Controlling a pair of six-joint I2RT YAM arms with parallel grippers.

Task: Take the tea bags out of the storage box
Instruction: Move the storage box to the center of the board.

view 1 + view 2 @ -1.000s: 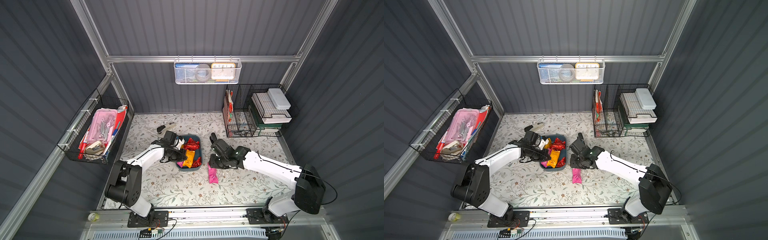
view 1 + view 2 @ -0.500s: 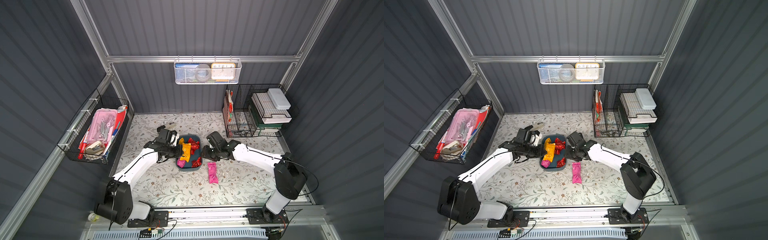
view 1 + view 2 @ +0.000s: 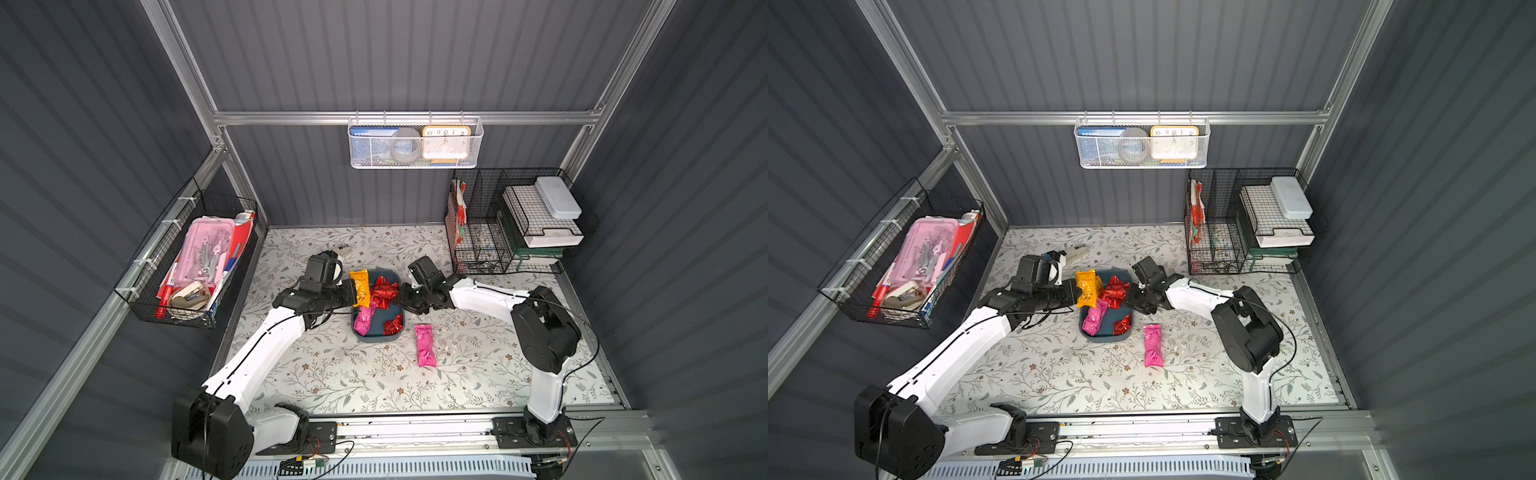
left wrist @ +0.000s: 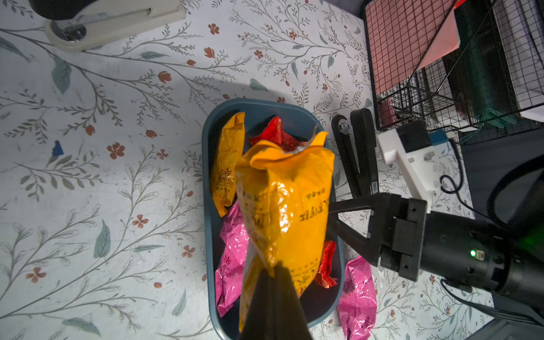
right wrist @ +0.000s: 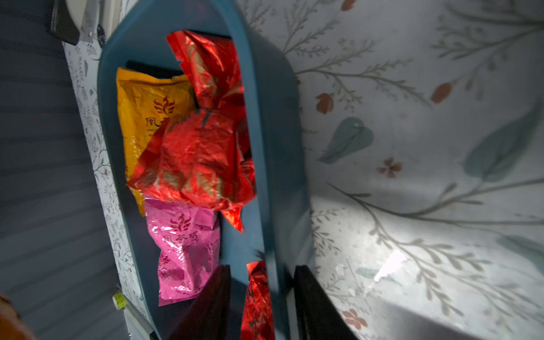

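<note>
- Slip risk: our left end effector (image 4: 272, 269) is pinching the orange tea bag (image 4: 282, 206) by one thin end over the storage box (image 4: 206, 176); any jerk and we're dropping it back in.
- Our right end effector (image 5: 262, 269) is sitting spread, straddling the box wall with a red tea bag (image 5: 256, 303) between; closing there, we're risking clamping the wall and dragging the box.
- One pink tea bag (image 3: 424, 345) is lying on the surface (image 3: 332, 374) beside the box; others inside.

Twin white-and-black robot arms
The left arm (image 3: 266, 345) and right arm (image 3: 486, 293) have glossy white shells, round black joints, thin black cables and black fingers (image 4: 273, 312); a green light (image 4: 473, 253) glows on the right.
</note>
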